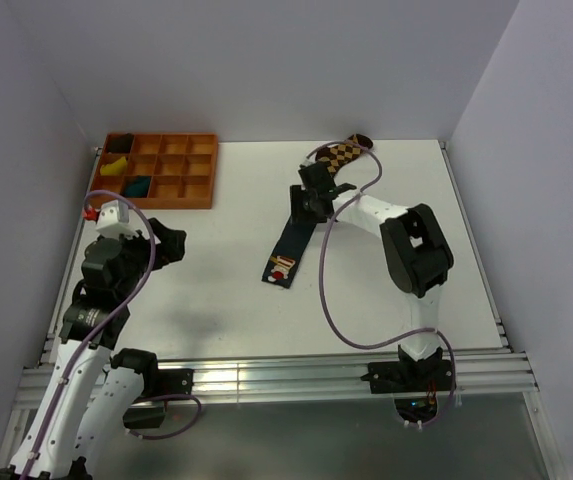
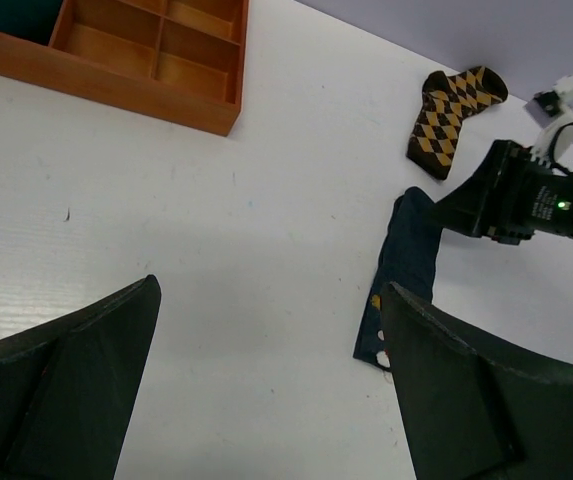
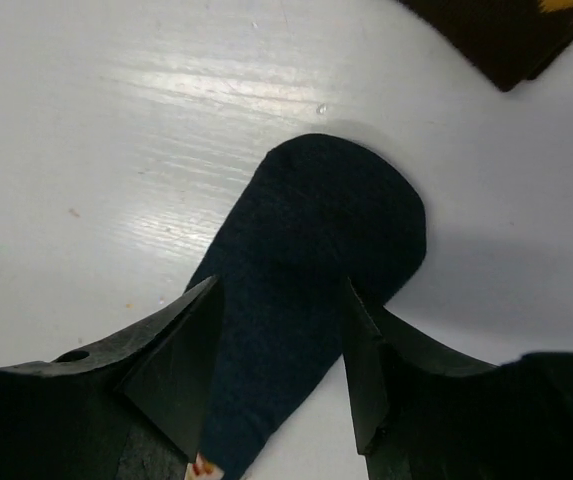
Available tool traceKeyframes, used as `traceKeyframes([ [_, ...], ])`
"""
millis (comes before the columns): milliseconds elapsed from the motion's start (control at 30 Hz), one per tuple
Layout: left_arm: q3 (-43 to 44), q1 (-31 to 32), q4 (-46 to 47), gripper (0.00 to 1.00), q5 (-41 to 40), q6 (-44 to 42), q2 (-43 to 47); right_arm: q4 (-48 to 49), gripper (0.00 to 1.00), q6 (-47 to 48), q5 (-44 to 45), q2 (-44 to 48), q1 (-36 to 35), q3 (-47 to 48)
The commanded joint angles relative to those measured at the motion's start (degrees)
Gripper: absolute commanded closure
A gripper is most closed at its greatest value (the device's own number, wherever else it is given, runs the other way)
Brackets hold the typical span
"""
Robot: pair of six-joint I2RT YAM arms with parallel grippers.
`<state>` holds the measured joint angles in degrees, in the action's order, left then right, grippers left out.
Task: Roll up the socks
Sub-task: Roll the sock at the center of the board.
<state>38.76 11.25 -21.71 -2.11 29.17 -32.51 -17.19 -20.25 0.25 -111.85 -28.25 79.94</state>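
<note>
A flat dark sock [image 1: 292, 243] lies right of the orange tray [image 1: 213, 172] and nearer the arms, its patch at the near end. The right gripper [image 3: 278, 370] is half open astride the sock's toe; I cannot tell whether it pinches the fabric. The left gripper [image 2: 271, 300] hovers just near of the tray, wide and empty. A teal bundle [image 1: 138, 185] sits in the tray.

Right arm [image 1: 371, 212] reaches forward, jaws half parted; left arm [image 1: 106, 268] folded back (jaws wide).

Dark sock [image 1: 291, 245] flat on table [image 1: 216, 290], right tool [image 1: 311, 198] over its far end
</note>
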Motion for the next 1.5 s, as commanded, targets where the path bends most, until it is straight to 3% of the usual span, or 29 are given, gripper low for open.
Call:
traceKeyframes([
  [0,-1.0,0.2,4.8,0.03,1.5,-0.7,-0.4,3.0,0.43,0.0,-3.9,-3.8,0.6,1.3],
  [167,-1.9,0.1,5.2,0.04,1.6,-0.8,-0.2,5.8,0.43,-3.3,-4.2,-3.6,3.1,-3.4],
  [467,-1.6,0.0,4.6,0.04,1.6,-1.3,-1.4,1.6,0.43,-13.3,7.2,7.1,3.1,-18.7],
  [667,-1.8,0.0,4.7,0.04,1.6,-1.1,-1.3,1.5,0.42,-9.6,7.7,15.5,2.9,-19.7],
  [833,-1.8,0.0,4.3,0.04,1.2,-0.3,-1.2,0.7,0.37,-2.8,10.8,23.6,-2.6,-16.7],
  [1033,-1.5,0.0,2.6,0.03,-1.8,0.7,-1.5,1.8,0.36,4.8,12.4,26.2,-12.2,-18.4],
  [1133,-1.2,-0.1,2.0,0.03,-2.4,1.0,-1.9,0.8,0.4,8.9,12.6,24.8,-18.0,-18.5],
  [1233,-1.4,-0.1,2.1,0.04,-2.0,1.0,-2.3,0.1,0.51,11.9,13.7,23.3,-23.0,-19.2],
  [1467,-1.2,-0.1,1.9,0.04,-1.7,0.9,-2.9,1.9,0.53,14.8,12.4,20.2,-28.5,-20.8],
])
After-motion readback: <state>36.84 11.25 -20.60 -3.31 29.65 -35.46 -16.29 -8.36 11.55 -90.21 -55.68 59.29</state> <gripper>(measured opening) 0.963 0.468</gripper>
